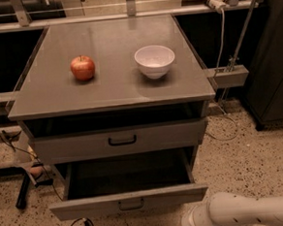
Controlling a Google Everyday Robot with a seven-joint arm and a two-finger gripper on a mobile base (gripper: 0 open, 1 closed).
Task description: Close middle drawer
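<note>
The middle drawer [128,201] is pulled out of the grey cabinet. Its flat grey front panel carries a small dull bail handle [132,204] at the centre, and its dark inside looks empty. My white arm [241,214] lies along the bottom right, its end just left of and below the drawer front's right corner. My gripper is at the bottom edge of the view and only partly shows.
Above it, a similar grey drawer [119,142] with a bolder black handle stands slightly out. A red apple [82,68] and a white bowl [155,60] sit on the cabinet top [111,90]. Cables lie on the speckled floor at left [20,186]. A dark cabinet [275,76] stands right.
</note>
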